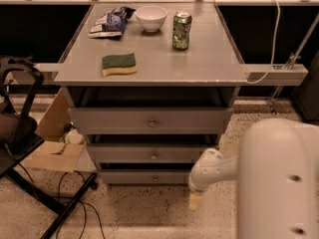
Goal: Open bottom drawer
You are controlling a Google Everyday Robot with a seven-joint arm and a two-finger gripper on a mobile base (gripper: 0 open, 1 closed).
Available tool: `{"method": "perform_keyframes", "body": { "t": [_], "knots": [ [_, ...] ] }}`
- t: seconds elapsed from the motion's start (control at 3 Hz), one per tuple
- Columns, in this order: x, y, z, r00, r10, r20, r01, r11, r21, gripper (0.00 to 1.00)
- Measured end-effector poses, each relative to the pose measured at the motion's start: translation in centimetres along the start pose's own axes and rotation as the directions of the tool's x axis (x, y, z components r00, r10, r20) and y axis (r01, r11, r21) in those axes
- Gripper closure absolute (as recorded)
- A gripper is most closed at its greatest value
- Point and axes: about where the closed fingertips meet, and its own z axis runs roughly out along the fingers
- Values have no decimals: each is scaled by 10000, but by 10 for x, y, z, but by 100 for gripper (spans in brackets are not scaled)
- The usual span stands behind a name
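Targeting: bottom drawer (127, 177), closed, up-left of gripper (195, 201)
Gripper: low nr floor (144, 215); state can't tell
Knob (153, 178): pre-grasp; nxt reach left, grab, pull out

Tabletop (199, 59): grey, smooth, dull sheen. Bottom drawer (129, 177): matt grey front. Bowl (151, 18): glossy white. Can (182, 30): shiny metal. Sponge (119, 63): rough green on yellow foam. Floor (139, 213): speckled. Pincer (195, 201), low right of bottom drawer: pale, matt; arm (219, 168) smooth white plastic.

White arm (225, 166) outstretched, pincer (195, 201) low, tip downward.
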Motion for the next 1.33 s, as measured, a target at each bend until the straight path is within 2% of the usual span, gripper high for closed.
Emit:
{"method": "perform_keyframes", "body": {
  "t": [0.33,0.67,1.33],
  "knots": [
    [-10,-8,54,9955,-818,-489,826,9965,157,0],
    [-13,-23,87,9873,-1408,-740,1444,9885,458,0],
    [-13,-54,132,9843,-1678,-547,1715,9825,723,0]
  ]
}}
